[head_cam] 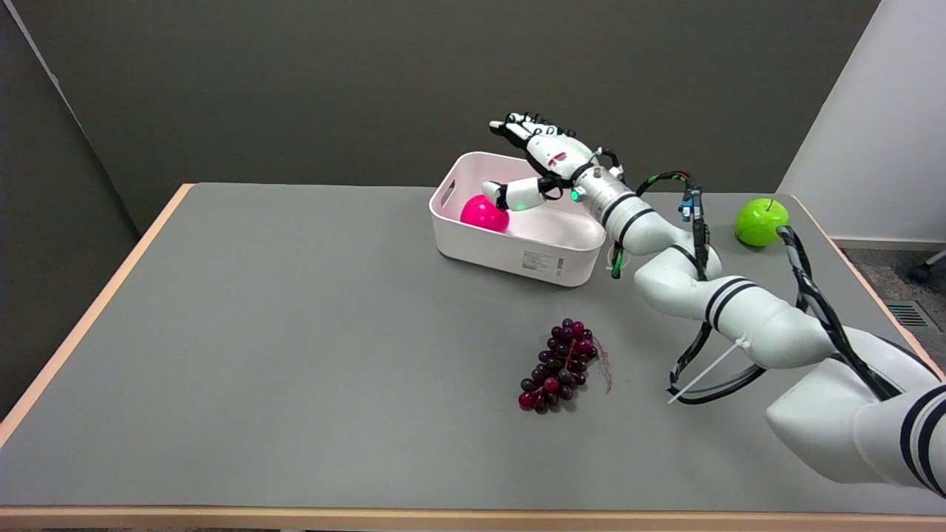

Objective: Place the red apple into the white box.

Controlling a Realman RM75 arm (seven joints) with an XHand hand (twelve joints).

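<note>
The desk carries four things, noted left to right. The red apple lies inside the white box, at its left end, low against the near wall. It reads magenta under this light. The right hand hovers above the box's far side, palm turned down, fingers spread out and away from the fruit; the thumb hangs down next to the apple, just beside or barely touching it, which cannot be settled from this view. Nothing is held: the hand is apart and empty.

Judgement: the apple appears released and the placing itself done, so the step in hand is the withdrawal. Doing it well calls for lifting the hand straight up first, so the thumb clears the apple without nudging it or rolling it along the box floor. Only then should the arm pull back toward the lower right. The forearm crosses over the box's right rim, so a low retreat could catch the wall and drag the light box.

In front of the box, well apart from it, lies a bunch of dark red grapes. A green apple sits near the desk's far right corner, beyond the arm's cables. The pullback path should stay above both.
</note>
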